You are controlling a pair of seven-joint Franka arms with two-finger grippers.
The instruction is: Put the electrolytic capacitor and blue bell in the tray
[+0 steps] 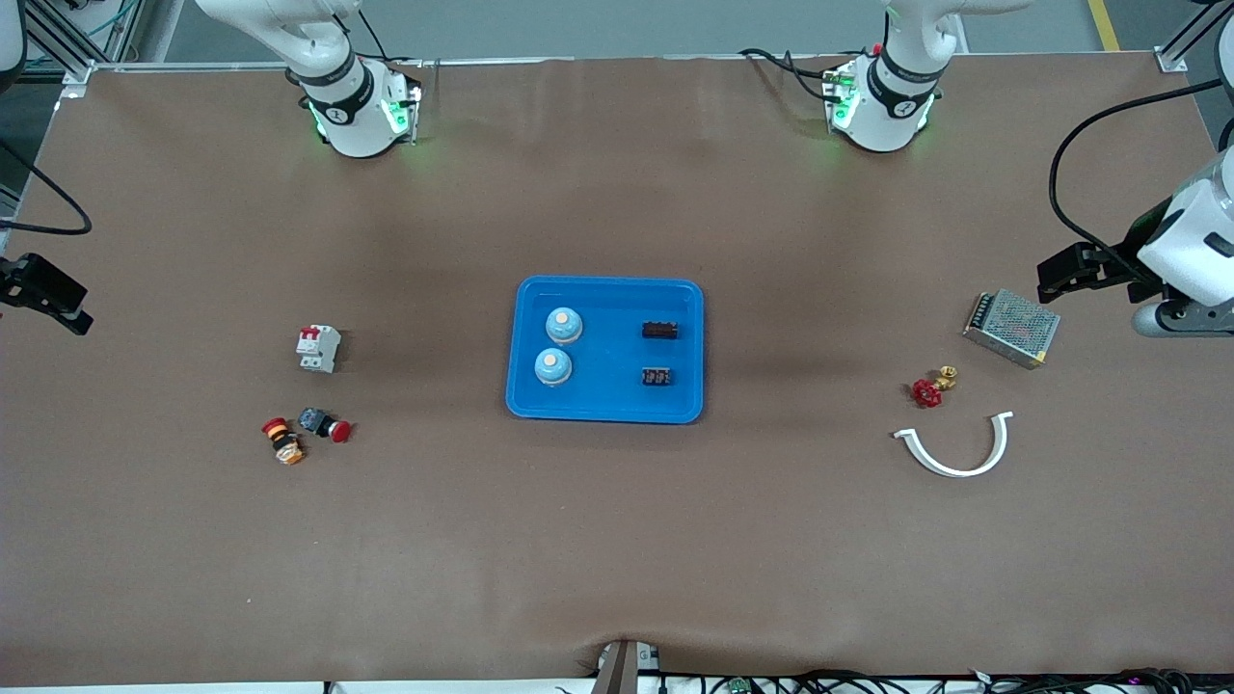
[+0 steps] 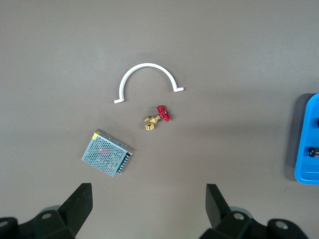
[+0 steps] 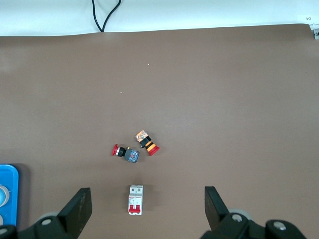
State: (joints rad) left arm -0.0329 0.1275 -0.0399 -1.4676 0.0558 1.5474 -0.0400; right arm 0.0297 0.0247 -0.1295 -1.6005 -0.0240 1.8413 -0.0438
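Right tool (image 3: 144, 209) hangs wide open, empty, over the surface (image 1: 617, 540) at the right arm's end, above the breaker (image 1: 318, 348); in the front view it barely shows at the edge. Breaker lies alone; nearer the front camera sit two push buttons, one orange-striped (image 1: 282, 441), one red-capped (image 1: 324, 424), just beside each other.

Tray (image 1: 605, 406) sits mid-surface. In it: two blue bells (image 1: 564, 325) (image 1: 552, 366), one nearer the camera than the other, both on the tray's half toward the right arm's end. Two small black parts (image 1: 659, 331) (image 1: 657, 376) lie in the half toward the left arm's end, apart from the bells. Cannot tell if these are capacitors.

Toward the left arm's end: red-handled brass valve (image 1: 932, 387), white curved clip (image 1: 956, 449) nearer the camera, mesh power supply (image 1: 1011, 328) farther from it.

Left tool (image 2: 148, 211) hangs wide open, empty, over the surface just beside the power supply.
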